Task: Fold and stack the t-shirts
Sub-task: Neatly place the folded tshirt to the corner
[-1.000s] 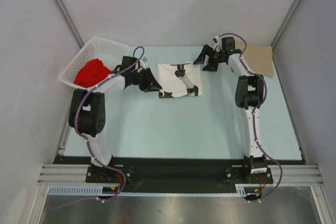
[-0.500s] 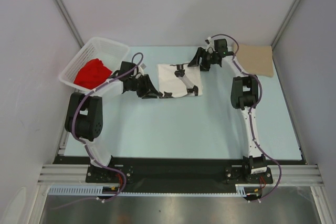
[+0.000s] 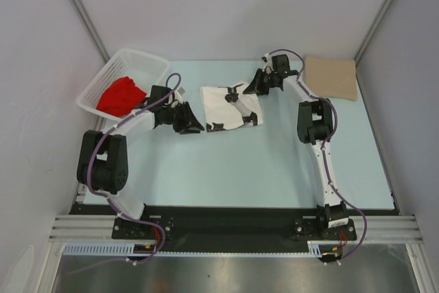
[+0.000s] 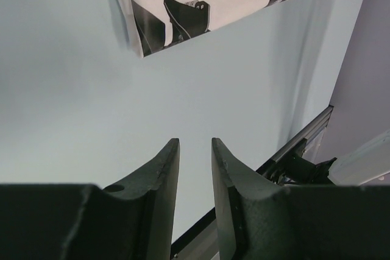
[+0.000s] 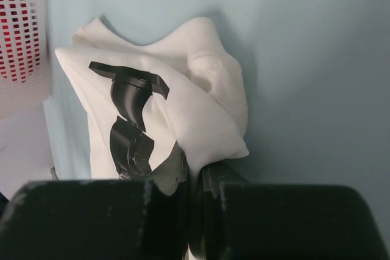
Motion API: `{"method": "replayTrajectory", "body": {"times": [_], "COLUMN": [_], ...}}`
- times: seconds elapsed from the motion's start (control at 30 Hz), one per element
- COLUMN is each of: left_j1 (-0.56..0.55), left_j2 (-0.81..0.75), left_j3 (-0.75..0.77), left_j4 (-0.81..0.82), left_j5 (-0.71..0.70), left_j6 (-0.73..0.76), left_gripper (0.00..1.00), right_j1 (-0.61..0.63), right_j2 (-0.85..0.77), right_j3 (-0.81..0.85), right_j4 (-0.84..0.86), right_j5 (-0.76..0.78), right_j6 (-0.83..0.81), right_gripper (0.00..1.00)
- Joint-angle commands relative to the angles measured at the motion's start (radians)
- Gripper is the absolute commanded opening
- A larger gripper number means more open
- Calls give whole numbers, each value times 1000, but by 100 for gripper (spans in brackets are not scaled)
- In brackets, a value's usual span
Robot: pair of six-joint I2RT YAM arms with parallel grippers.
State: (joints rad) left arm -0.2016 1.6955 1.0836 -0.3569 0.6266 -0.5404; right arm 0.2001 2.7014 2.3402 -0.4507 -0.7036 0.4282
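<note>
The white t-shirt (image 3: 230, 106) lies mostly flat mid-table on the far side, its far right corner bunched up. The right gripper (image 5: 194, 175) seems clamped on that corner, though its own fingers hide the contact. The left gripper (image 4: 195, 147) hangs over bare table (image 3: 226, 169) just beside the shirt's left edge, with a narrow, empty gap between its fingers. The red t-shirt (image 3: 122, 95) sits in the basket (image 3: 147, 60), partly hidden by its wall. The tan t-shirt (image 3: 331, 78) lies flat in the far right corner.

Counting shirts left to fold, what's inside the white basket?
A bright red t-shirt lies bunched inside the basket. Anything beneath it is covered by the cloth.
</note>
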Motion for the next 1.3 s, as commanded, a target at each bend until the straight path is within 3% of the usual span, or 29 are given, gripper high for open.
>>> {"method": "replayTrajectory", "body": {"times": [0.0,0.3,0.6,0.87,1.0,1.13,1.27], "left_j1": [14,21,22,21,21,21,21], "left_j2": [-88,-183,-211,-116,-76,-39,-22], "left_j3": [-28,-137,-189,-113,-100,-91,-87], "left_j4": [27,101,92,84,69,56,35], "left_j5": [-5,8,41,78,87,94,101], "left_j6": [20,-20,-6,-10,-3,5,3], "left_gripper": [33,34,34,34,34,34,34], "right_j1": [24,1,-60,-123,-142,-168,-180], "right_j2": [-96,-310,-439,-425,-427,-420,-463], "right_j3": [10,-18,42,142,178,267,255], "right_j4": [-167,-442,-467,-491,-467,-479,-441], "right_j5": [99,340,469,558,676,723,720], "right_j6": [-58,-324,-448,-528,-568,-600,-646], "right_gripper": [0,0,0,0,0,0,0]}}
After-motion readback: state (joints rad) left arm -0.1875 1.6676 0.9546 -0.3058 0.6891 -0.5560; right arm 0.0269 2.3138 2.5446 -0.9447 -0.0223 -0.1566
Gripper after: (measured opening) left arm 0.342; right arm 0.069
